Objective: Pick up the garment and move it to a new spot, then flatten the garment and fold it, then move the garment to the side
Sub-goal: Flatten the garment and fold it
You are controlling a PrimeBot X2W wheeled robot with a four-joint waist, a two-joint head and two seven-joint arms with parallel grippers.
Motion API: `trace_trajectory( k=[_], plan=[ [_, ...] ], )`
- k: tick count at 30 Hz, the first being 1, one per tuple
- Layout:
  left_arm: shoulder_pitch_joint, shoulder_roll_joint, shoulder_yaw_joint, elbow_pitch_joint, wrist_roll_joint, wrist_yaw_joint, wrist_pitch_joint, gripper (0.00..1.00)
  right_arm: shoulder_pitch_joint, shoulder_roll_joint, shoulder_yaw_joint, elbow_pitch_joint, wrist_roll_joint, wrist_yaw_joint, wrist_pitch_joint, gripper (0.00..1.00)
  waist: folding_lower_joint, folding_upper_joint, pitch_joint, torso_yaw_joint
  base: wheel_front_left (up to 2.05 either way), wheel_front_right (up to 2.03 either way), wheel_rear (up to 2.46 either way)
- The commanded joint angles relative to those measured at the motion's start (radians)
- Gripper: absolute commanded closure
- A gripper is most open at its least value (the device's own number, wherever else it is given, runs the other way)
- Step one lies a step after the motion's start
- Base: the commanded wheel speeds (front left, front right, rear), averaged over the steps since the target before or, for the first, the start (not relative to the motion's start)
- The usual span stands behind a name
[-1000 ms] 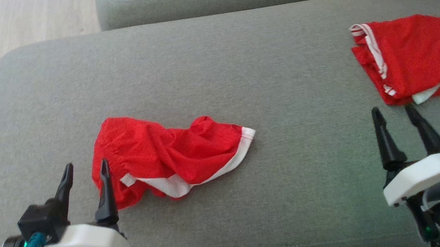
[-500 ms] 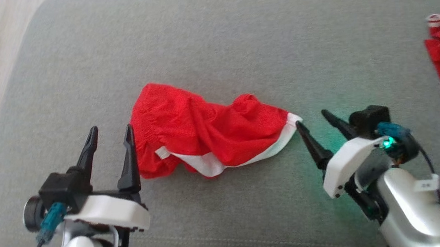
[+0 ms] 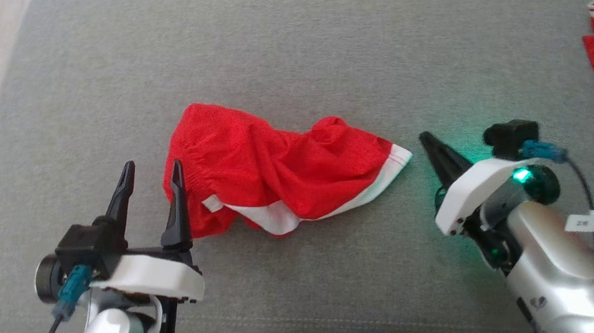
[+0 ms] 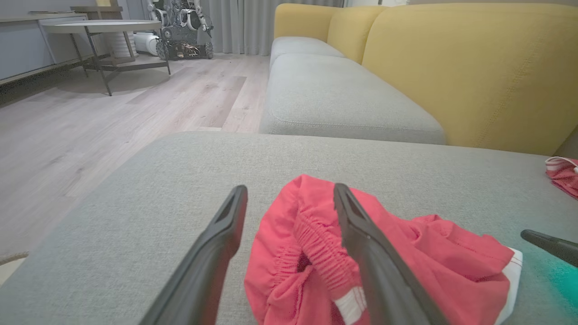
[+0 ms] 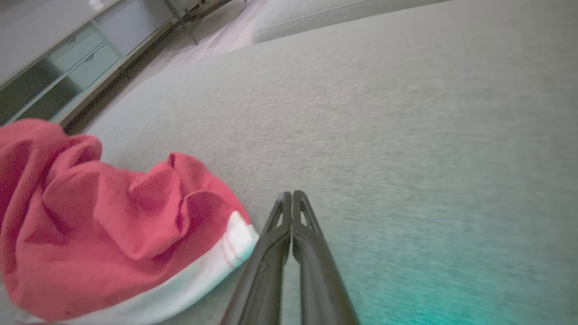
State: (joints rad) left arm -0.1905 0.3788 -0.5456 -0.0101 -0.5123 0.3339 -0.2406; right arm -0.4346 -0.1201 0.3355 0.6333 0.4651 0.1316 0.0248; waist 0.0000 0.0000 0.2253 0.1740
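Crumpled red mesh shorts with white trim [image 3: 276,174] lie mid-seat on the grey fabric sofa [image 3: 285,52]. Left gripper [image 3: 152,165] jaws wide at the waistband; right gripper [image 3: 425,139] jaws pinched empty beside the hem, so lifting may miss cloth.

This is a home living room: a long grey fabric sofa [image 4: 343,99] with mustard-yellow upholstered backrests [image 4: 474,67], a pale wood-plank floor [image 4: 135,113], a round pale-topped table on thin dark legs [image 4: 101,26], grey floor-length curtains [image 4: 244,22] and a low pale cabinet [image 5: 76,63].

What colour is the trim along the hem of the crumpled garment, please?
White trim on the red garment; clearest in the head view.
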Motion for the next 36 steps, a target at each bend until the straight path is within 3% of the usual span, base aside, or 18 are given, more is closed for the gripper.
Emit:
trace_trajectory(
  k=[1,9,18,19,20,27,36],
  plan=[
    [-0.049,0.02,0.044,-0.025,0.006,-0.001,-0.012,0.0,-0.025,0.002,0.008,-0.026,0.006,-0.001,-0.013,1.0,0.0,0.0,0.001,-0.013,0.0,0.0,0.0],
    [-0.048,0.028,0.048,-0.022,0.01,-0.005,-0.014,0.0,-0.02,-0.035,-0.009,-0.086,-0.02,-0.001,-0.038,1.0,0.0,0.0,-0.003,-0.075,0.0,0.0,0.0],
    [-0.035,0.042,0.05,-0.023,0.008,0.003,-0.009,0.0,0.063,-0.03,-0.08,-0.234,-0.081,-0.001,-0.056,1.0,0.0,0.0,-0.036,-0.121,0.0,0.0,0.0],
    [-0.031,0.043,0.05,-0.024,0.008,0.005,-0.008,0.0,0.074,-0.033,-0.09,-0.259,-0.099,-0.001,-0.063,0.58,0.0,0.0,-0.041,-0.126,0.0,0.0,0.0],
    [-0.027,0.045,0.05,-0.026,0.007,0.007,-0.006,0.0,0.086,-0.036,-0.1,-0.284,-0.115,-0.001,-0.068,0.0,0.0,0.0,-0.045,-0.131,0.0,0.0,0.0],
    [0.017,0.067,0.059,-0.043,0.0,0.027,0.002,0.0,0.189,-0.049,-0.195,-0.491,-0.182,-0.001,-0.07,0.0,0.0,0.0,-0.086,-0.172,0.0,0.0,0.0],
    [0.073,0.1,0.057,-0.066,-0.004,0.044,0.023,0.0,0.355,-0.035,-0.29,-0.727,-0.262,-0.001,0.041,0.0,0.0,0.0,-0.149,-0.198,0.0,0.0,0.0]
  ],
)
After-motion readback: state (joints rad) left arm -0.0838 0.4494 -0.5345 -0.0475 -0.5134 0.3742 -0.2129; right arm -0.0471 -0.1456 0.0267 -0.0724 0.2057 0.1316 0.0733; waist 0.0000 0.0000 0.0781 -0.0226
